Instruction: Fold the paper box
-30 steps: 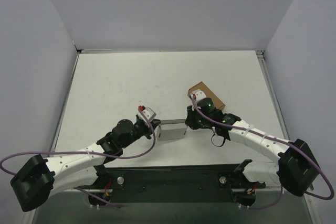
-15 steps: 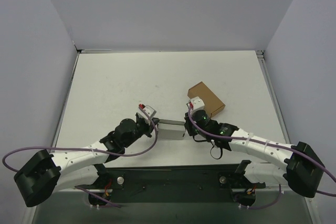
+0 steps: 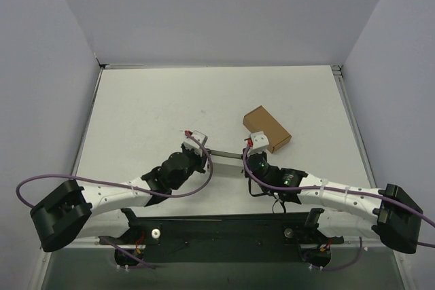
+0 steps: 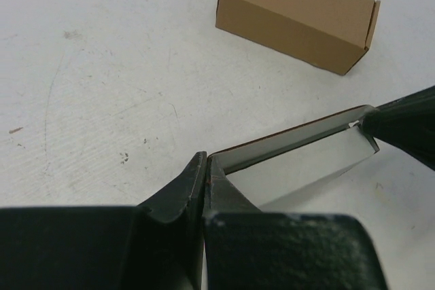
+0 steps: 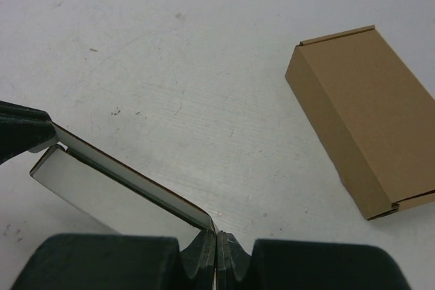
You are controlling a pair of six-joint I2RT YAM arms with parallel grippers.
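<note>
The paper box (image 3: 224, 153) is a white box with some depth, held off the table between both grippers; from above it shows a narrow top strip and a broad white side. My left gripper (image 3: 202, 155) is shut on its left end, with the box pinched between the fingertips (image 4: 205, 162). My right gripper (image 3: 246, 158) is shut on the right end (image 5: 216, 234). The left wrist view shows the box's (image 4: 292, 162) pale inner face spanning to the other gripper's dark finger (image 4: 402, 123). In the right wrist view the box (image 5: 115, 191) runs left to the left finger (image 5: 24, 130).
A small closed brown cardboard box (image 3: 266, 129) lies on the white table just behind the right gripper, also seen as the brown box (image 4: 297, 16) and the brown box (image 5: 363, 117). Grey walls enclose the table on three sides. A black rail (image 3: 224, 225) runs along the near edge.
Both grippers turned a little with the box. The box still shows its top strip and white side to the overhead camera. The brown box is still partly hidden by the right gripper from above.
</note>
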